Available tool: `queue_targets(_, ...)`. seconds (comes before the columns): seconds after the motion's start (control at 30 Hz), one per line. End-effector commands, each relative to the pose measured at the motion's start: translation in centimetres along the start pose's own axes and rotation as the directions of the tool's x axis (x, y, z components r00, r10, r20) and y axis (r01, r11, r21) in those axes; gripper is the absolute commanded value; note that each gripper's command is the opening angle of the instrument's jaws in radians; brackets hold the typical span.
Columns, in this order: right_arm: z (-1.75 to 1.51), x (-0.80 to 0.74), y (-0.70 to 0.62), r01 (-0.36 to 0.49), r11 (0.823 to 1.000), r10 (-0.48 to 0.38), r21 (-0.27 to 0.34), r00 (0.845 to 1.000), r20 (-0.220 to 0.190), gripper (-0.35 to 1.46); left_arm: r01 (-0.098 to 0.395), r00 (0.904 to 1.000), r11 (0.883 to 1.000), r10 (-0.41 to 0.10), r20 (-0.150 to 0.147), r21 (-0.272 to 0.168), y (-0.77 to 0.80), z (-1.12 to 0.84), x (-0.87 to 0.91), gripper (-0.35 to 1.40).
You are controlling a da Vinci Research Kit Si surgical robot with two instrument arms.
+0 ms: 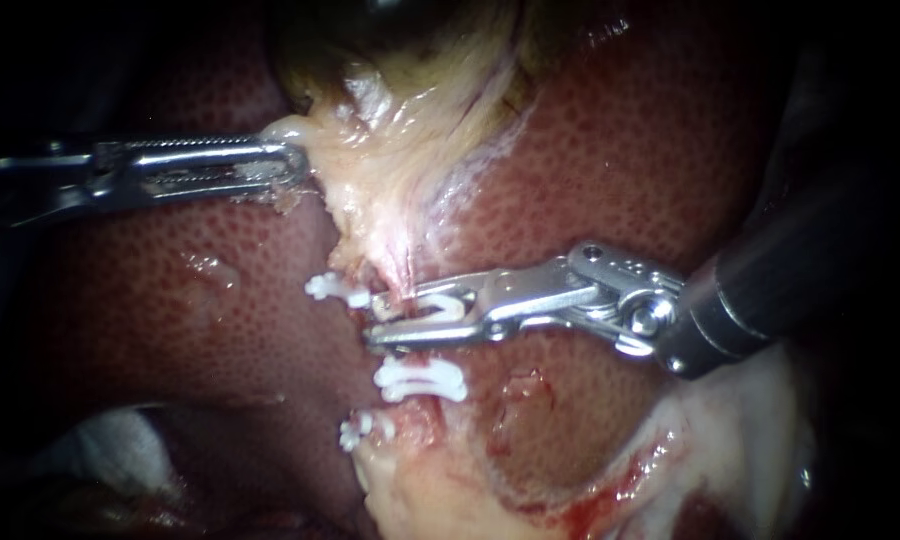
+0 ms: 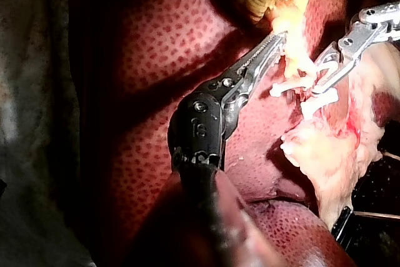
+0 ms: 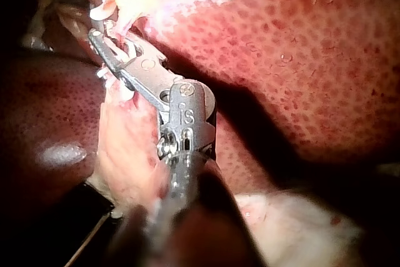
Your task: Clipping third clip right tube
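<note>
While my left instrument (image 1: 298, 165) clamps shut on pale tissue (image 1: 390, 190), my right instrument (image 1: 375, 320) holds a clip (image 1: 448, 305) in part-open jaws, the tube (image 1: 407, 272) mostly hidden behind them.

Metal gleaming on wet tissue
Left instrument (image 1: 295, 165) and right instrument (image 1: 395, 320) are shining, bright metal (left one ridged); each clip (image 1: 420, 380) is looking smooth white plastic; liver (image 1: 670, 150) and gallbladder (image 1: 420, 60) are glistening.
</note>
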Motion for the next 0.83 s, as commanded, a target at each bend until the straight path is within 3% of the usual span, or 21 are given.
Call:
queue_targets(0.03,-0.01,0.00,0.00,-0.011,1.000,0.011,-0.002,1.000,-0.001,-0.30,0.000,1.0000,1.000,0.000,0.000,0.000,0.00,0.00,0.00,-0.35)
queue_targets(0.13,-0.04,-0.02,-0.01,-0.046,0.999,0.046,-0.003,0.999,-0.002,-0.35,0.000,1.0000,1.000,0.000,0.000,0.000,0.00,0.00,0.00,-0.35)
queue_targets(0.83,-0.07,-0.09,-0.02,-0.041,0.999,0.041,-0.026,0.999,-0.002,-0.35,0.000,1.0000,1.000,0.000,0.000,0.001,0.00,0.02,0.00,-0.35)
